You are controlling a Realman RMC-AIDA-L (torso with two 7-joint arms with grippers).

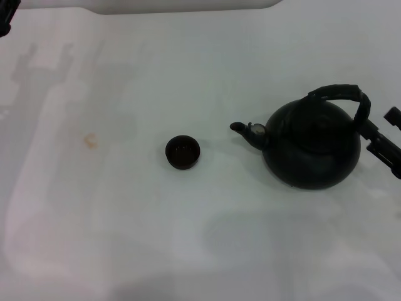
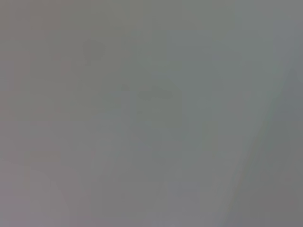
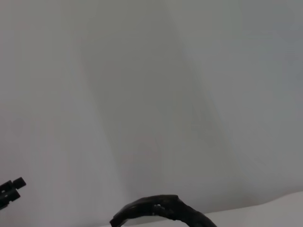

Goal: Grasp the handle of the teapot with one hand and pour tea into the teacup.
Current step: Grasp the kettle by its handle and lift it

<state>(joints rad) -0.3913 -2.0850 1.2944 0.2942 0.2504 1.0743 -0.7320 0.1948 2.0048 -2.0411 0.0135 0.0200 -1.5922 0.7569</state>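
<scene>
Reaching beside handle (image 1: 341,94) of teapot (image 1: 312,145), right end effector (image 1: 383,141) cropped, grip unclear; teacup (image 1: 182,152) apart

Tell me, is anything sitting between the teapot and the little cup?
No. The teapot stands upright with its spout toward the teacup, and only bare white table lies between them. The right tool is beside the handle.

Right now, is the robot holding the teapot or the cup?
Nothing looks held yet. The right pincer is right beside the teapot handle; a grip isn't visible. The cup stands alone. The left pincer is barely in view.
</scene>
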